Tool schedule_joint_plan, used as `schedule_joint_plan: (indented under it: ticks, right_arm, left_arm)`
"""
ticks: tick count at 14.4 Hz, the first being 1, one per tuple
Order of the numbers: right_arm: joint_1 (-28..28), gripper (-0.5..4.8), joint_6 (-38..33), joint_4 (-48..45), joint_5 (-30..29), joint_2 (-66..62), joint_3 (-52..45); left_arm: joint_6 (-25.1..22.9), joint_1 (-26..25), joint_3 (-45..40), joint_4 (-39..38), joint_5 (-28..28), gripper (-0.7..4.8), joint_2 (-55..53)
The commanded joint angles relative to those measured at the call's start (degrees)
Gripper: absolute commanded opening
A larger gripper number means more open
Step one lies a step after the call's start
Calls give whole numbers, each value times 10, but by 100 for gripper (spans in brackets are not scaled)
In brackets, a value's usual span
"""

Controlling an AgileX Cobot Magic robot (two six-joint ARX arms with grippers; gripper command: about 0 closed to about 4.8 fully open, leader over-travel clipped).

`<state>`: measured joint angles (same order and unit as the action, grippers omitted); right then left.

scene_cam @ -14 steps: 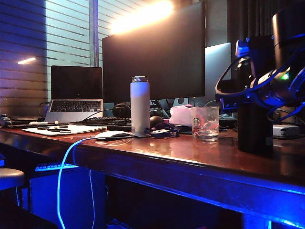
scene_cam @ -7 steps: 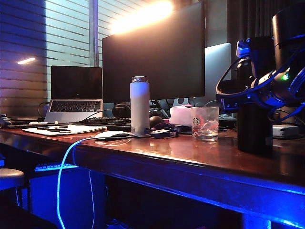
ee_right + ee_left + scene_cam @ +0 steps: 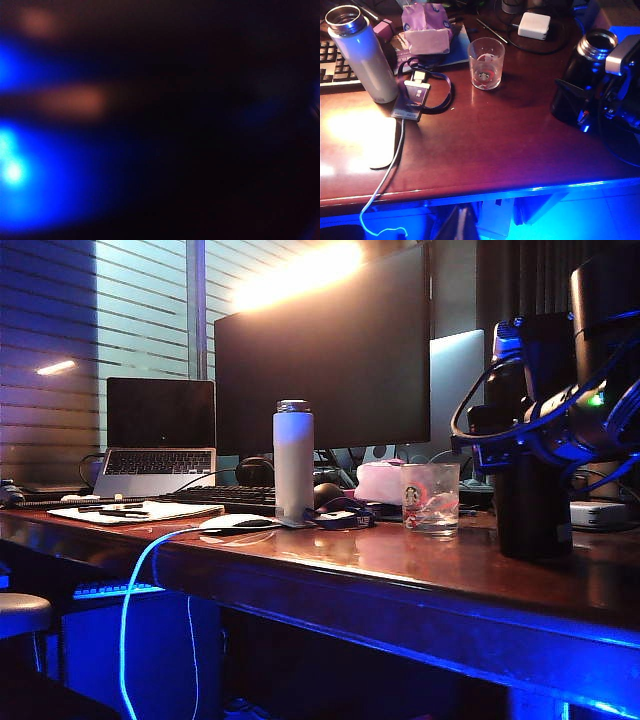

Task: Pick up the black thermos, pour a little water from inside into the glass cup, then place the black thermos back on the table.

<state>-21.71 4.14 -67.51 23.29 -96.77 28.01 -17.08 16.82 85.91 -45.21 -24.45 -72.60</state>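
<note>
A: What's the layout, biggest thing first?

B: The table (image 3: 485,150) carries everything. The black thermos (image 3: 580,85) stands upright on it toward the right end, long axis vertical, open mouth up. The glass cup (image 3: 486,63) sits well apart from it, toward the middle, with a white bottle (image 3: 362,55) farther left.

A: Which arm is on it?

B: The right gripper (image 3: 515,445). It comes in level from the right, and its fingers (image 3: 572,90) bracket the thermos body below the shoulder, so the bottle lies directly between them, crossing them upright.

A: Clamped?

B: Most likely. The fingers sit close against the dark body, but the right wrist view is only a dark blur. The thermos rests on the table, not lifted.

A: And the left gripper?

B: Only its closed fingertips are in view, at the bottom edge of its own picture; its camera only looks down on the scene
</note>
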Motion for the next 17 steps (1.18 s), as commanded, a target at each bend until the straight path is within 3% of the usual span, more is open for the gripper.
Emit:
schedule_joint_plan:
  ticks: [1, 4, 9, 13, 17]
  right_arm:
    - [0, 18, 6, 0, 41, 2, 5]
    - [0, 18, 23, 15, 40, 2, 40]
    - [18, 17, 33, 164, 31, 1, 163]
    - [65, 17, 40, 261, -2, -15, 262]
    - [80, 17, 100, 314, -29, -70, 340]
  left_arm:
    - [0, 0, 3, 3, -4, -3, 2]
    - [0, 0, 3, 2, -4, -3, 2]
    - [0, 0, 3, 0, -4, -3, 2]
    - [0, 0, 3, 0, -4, -3, 2]
    - [0, 0, 3, 3, -4, -3, 2]
